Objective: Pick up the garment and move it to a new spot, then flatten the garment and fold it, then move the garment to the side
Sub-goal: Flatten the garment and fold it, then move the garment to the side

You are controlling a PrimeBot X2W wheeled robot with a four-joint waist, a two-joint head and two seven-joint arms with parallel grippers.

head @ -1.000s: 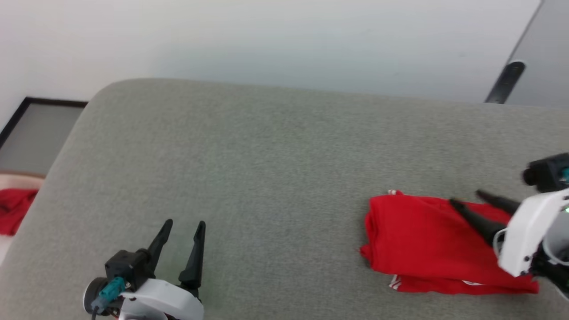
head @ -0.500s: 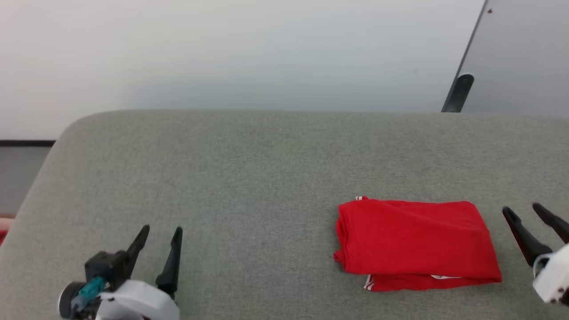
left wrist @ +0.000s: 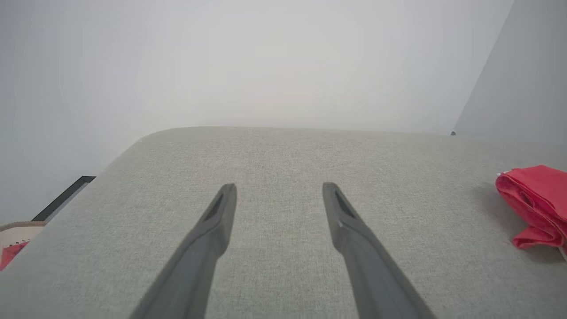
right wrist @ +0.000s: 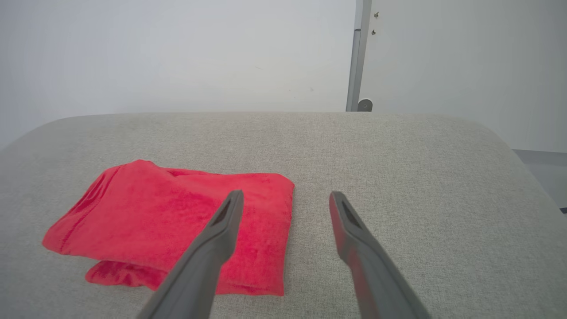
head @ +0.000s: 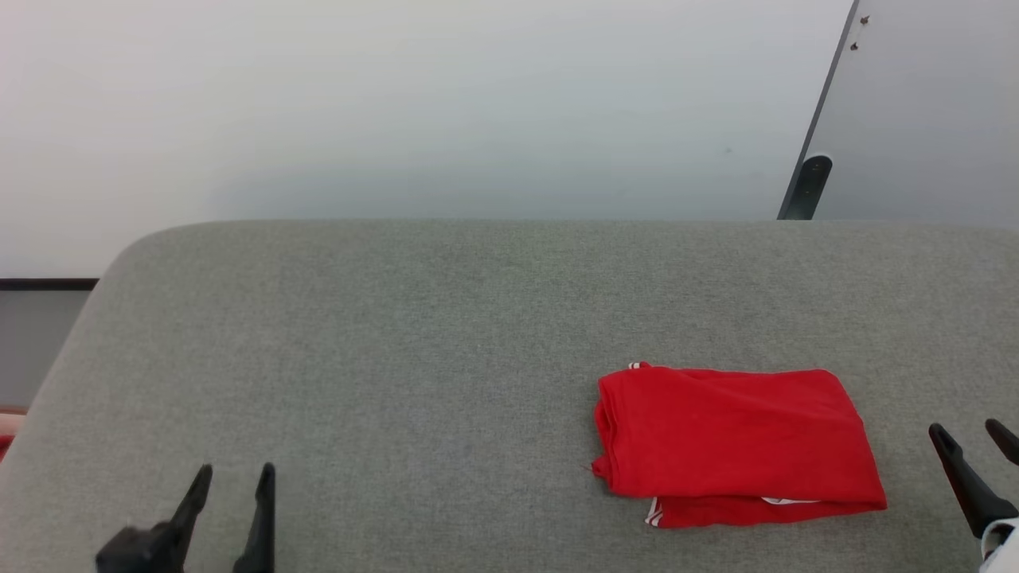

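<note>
On the grey fabric worktop [head: 398,358], a folded bright red soft-fabric shirt [head: 732,438] lies at the right.
The left tool [head: 236,471] and right tool [head: 965,430] stand spread, empty, clear of it: shirt judged set aside.

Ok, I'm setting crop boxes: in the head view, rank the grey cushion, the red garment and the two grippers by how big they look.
1. grey cushion, by far the largest
2. garment
3. left gripper and right gripper: much alike, both cut by the picture's edge, so not ranked
</note>
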